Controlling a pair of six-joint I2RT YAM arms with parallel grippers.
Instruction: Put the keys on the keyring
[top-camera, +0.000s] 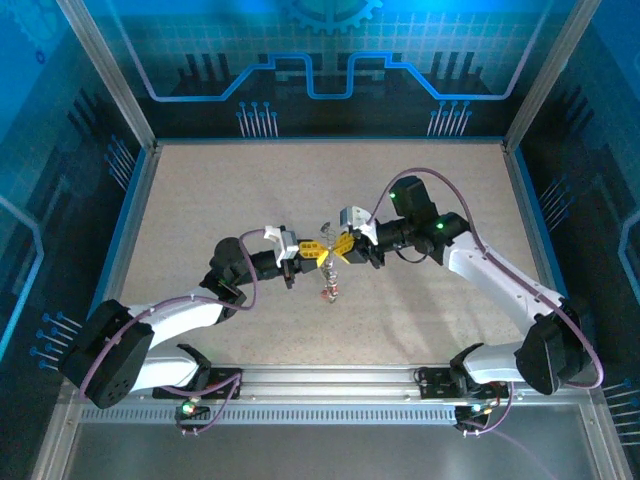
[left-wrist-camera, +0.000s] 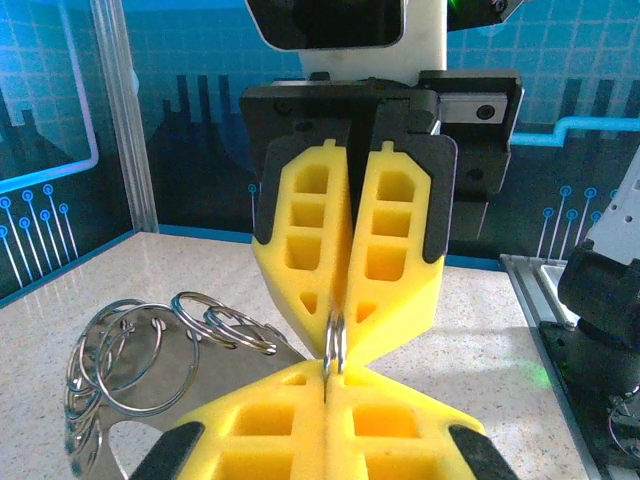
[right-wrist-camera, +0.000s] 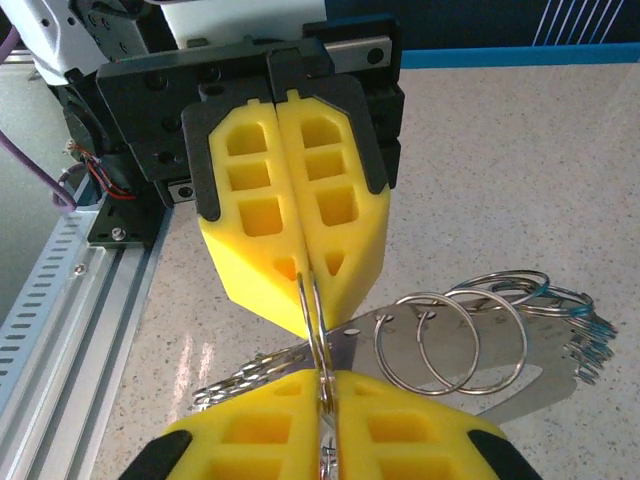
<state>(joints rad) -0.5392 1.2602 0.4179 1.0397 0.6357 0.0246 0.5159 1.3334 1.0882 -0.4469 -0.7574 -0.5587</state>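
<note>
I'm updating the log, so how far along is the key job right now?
Done: the keyring is lifted off the table, with a bunch of silver rings and a flat metal plate hanging beside it. In hand: the left gripper and right gripper meet tip to tip, both shut on that keyring. Left: threading the keys; whether any is already on is too small to tell.
</note>
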